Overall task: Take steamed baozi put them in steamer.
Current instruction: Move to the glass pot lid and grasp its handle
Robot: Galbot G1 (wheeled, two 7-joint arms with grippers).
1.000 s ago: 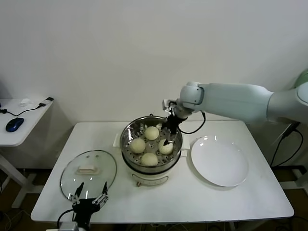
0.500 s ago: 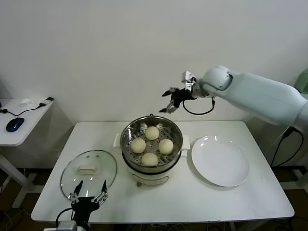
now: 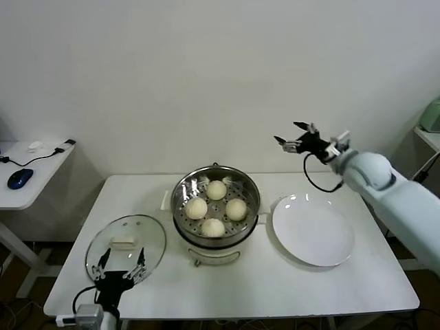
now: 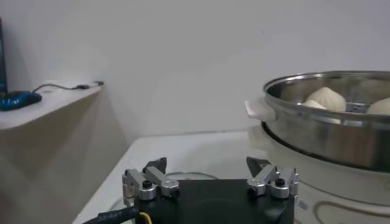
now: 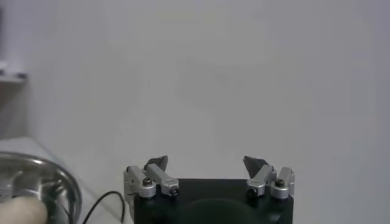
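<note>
The round, shiny steel steamer (image 3: 216, 206), with its perforated tray, stands on a cream-white electric base at the middle of the white table (image 3: 344, 285). Four small, domed, cream-white steamed baozi (image 3: 216, 207) sit inside it, spaced apart on the tray so that none appears to press on another. The flat white round plate (image 3: 313, 230) just beside the steamer, on the robot's right, is bare, which suggests that loading is complete. The round glass lid with a white knob (image 3: 126, 244) lies flat on the table on the robot's left, well clear of the pot's mouth. The right gripper (image 3: 311, 142) hangs high above the far edge of the table beyond the plate, its fingers spread wide and holding nothing. The left gripper (image 3: 121, 270) is low at the near table edge beside the lid, fingers likewise apart and empty, still moving slowly. In my judgement the task is essentially finished; drawing the arms back to rest is all that remains.
</note>
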